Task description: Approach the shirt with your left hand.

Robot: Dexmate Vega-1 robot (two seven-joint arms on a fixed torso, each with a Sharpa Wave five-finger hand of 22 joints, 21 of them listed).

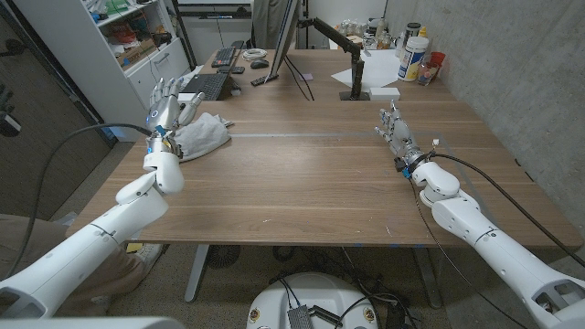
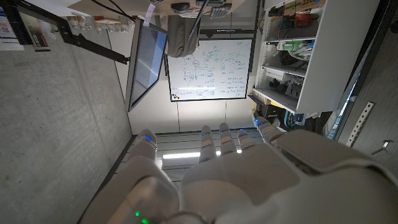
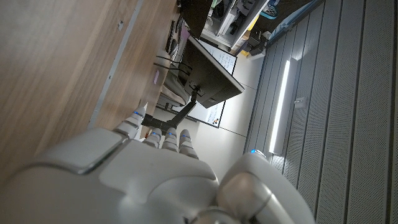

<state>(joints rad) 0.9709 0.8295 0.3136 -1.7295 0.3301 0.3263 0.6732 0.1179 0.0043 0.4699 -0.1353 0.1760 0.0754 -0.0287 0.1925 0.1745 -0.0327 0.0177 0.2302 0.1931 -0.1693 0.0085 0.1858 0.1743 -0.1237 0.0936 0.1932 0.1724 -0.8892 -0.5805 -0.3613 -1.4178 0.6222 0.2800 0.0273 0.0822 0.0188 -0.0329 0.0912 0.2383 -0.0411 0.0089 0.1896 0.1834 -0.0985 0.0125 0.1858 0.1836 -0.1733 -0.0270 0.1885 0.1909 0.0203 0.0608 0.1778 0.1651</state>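
Shirt (image 1: 203, 135), a crumpled grey-white heap, lies on the table (image 1: 311, 174) in the upper left of the head frame, close to the left edge. My left robot hand (image 1: 171, 102) hovers right by it, fingers spread and raised, holding nothing. My right robot hand (image 1: 395, 128) sits at the right side of the table, well apart from the shirt, fingers loosely apart and empty. A keyboard (image 1: 207, 86) lies just behind the shirt.

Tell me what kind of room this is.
Most likely an office or lab workspace: a wooden table carrying a keyboard and a monitor, with a written-on whiteboard on the wall.
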